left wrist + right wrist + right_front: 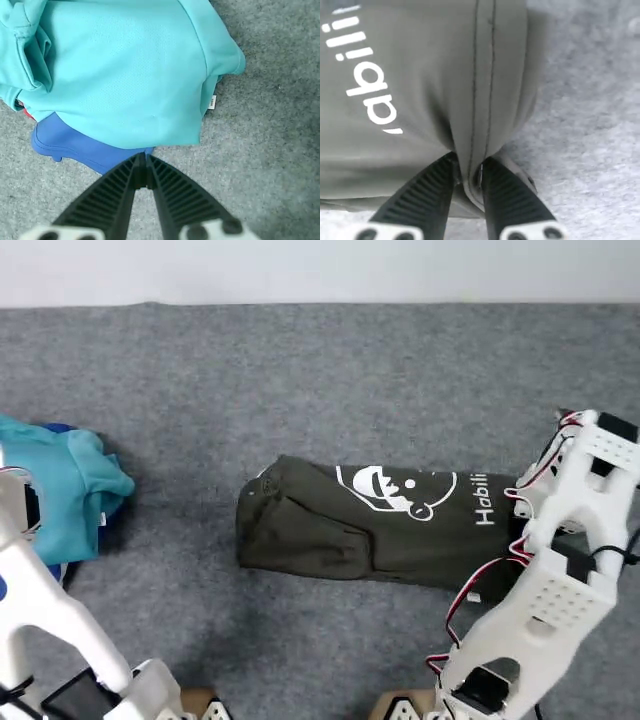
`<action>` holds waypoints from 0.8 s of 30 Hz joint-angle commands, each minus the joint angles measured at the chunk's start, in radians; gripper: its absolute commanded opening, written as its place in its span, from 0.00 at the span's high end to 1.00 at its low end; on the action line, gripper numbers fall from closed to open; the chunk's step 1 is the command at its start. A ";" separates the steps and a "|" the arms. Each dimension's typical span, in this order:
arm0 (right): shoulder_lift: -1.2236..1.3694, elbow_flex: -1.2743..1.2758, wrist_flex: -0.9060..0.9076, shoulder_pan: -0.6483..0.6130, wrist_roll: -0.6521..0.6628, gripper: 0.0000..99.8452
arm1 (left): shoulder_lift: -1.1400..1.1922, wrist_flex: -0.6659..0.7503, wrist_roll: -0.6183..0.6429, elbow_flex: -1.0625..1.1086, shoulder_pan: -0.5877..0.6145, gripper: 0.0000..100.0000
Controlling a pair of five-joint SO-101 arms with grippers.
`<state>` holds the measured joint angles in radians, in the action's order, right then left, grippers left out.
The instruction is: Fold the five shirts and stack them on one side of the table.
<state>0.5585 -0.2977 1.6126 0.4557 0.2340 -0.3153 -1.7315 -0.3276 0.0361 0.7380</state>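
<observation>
A dark olive shirt [370, 525] with white print lies partly folded across the middle of the grey table. My right gripper [468, 172] is shut on its hem [482, 100] at the shirt's right end, under the right arm [560, 540]. At the table's left edge a teal shirt [65, 490] lies folded on top of a blue shirt [75, 147], and a sliver of red cloth [27, 112] peeks out beneath. My left gripper [145, 167] hangs shut and empty just beside that stack, over the blue shirt's edge.
Grey felt [350, 370] covers the table, with bare room behind and in front of the olive shirt. The left arm's white body [40, 610] stands at the front left; the arm bases sit at the front edge.
</observation>
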 commanded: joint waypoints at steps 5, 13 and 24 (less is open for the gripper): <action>-0.148 -0.018 0.156 -0.220 -0.005 0.99 | -0.021 -0.005 0.002 -0.005 -0.006 0.99; -0.260 -0.018 0.166 -0.544 -0.198 0.99 | -0.029 0.002 0.002 -0.005 -0.006 0.99; -0.306 -0.021 0.008 -0.931 -0.371 0.99 | -0.031 0.017 0.003 -0.005 -0.006 0.99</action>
<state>0.3161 -0.2961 1.6863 -0.4005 -0.0959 -0.3153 -1.7269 -0.3276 0.0361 0.7380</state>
